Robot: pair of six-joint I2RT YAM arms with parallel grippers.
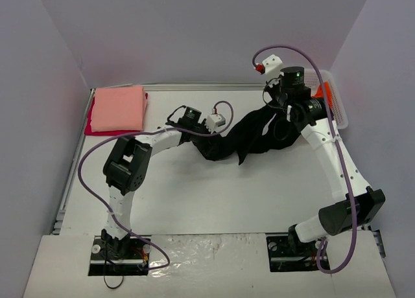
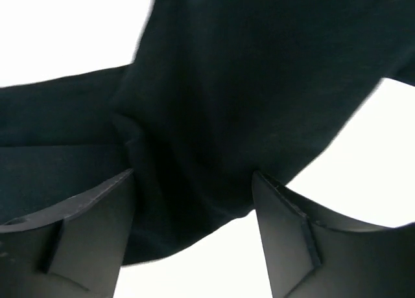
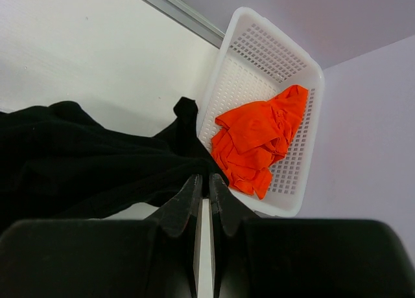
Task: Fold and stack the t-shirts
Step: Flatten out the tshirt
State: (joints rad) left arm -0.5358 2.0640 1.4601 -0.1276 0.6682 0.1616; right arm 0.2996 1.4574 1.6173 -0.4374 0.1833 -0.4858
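Four t-shirts are showing for you around the white table (image 1: 214, 194).

Biggest item: the black t-shirt (image 1: 249, 137) is lying crumpled in a long strip across the far middle of the table. It is running from your left gripper up and right to your right gripper.

Next down: the white mesh basket (image 3: 259, 58) is sitting at the far right corner by the wall, just beside the right end of the black t-shirt.

The salmon-pink t-shirt (image 1: 118, 108) is resting folded into a neat rectangle at the far left corner, well apart from the black one. The red t-shirt (image 1: 91, 124) is lying under it, with only a rim peeking out along the left and near edges. The orange t-shirt (image 3: 256, 139) is lying bunched inside the basket.

Left gripper (image 2: 192, 176): the fingers are standing apart over the left end of the black t-shirt, and dark cloth is filling the gap between them. You cannot tell from the wrist view whether either finger is touching it.

Right gripper (image 3: 203, 179): the fingers are pressing together with only a thin sliver showing between them. The black t-shirt is bunching up right to their tips, so they are pinching a fold of it beside the basket.
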